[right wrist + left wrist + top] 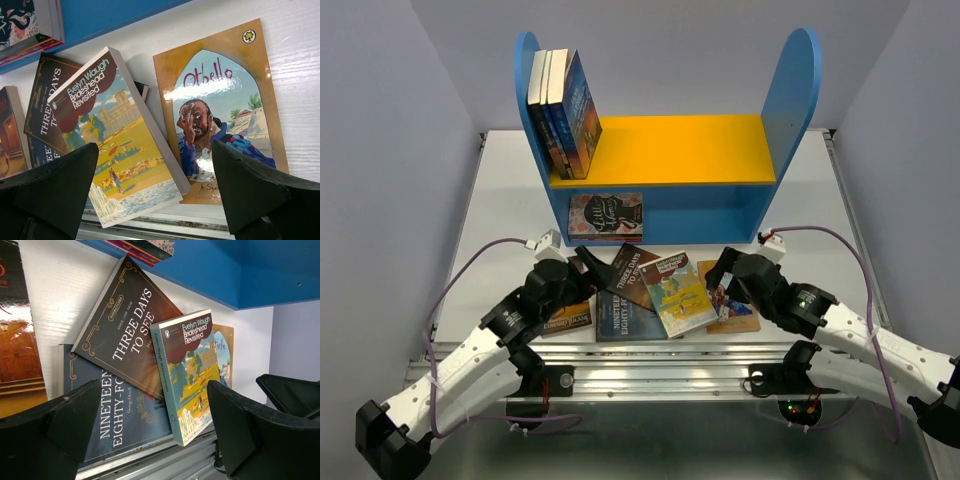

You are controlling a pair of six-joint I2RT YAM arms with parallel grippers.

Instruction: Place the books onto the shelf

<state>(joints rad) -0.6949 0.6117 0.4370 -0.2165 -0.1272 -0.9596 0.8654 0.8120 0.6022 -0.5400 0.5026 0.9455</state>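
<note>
Nearest us, two black grippers, one per arm. We log the left gripper [152,400] with its fingers spread wide and nothing between them, low over the left of the loose pile. The right gripper [155,150] is equally spread and empty, over the right of it. Both arms reach in from the near edge, forearms angled inward and wrists tipped down.

We count five books flat on the white table [500,200], just in front of the shelf [790,90]:
- Brideshead Revisited [678,292], yellow-teal, uppermost
- Three Days to See [127,335], dark brown
- Nineteen Eighty-Four [120,425], dark blue, beneath the first two
- Othello [220,100], tan with a figure
- an orange-brown book [567,319] at far left

On the shelf, three upright books [563,112] lean against the left blue panel on the yellow board [690,148]. We see one floral-covered book [605,213] flat in the blue lower compartment; whether more lie under it we cannot tell.
</note>
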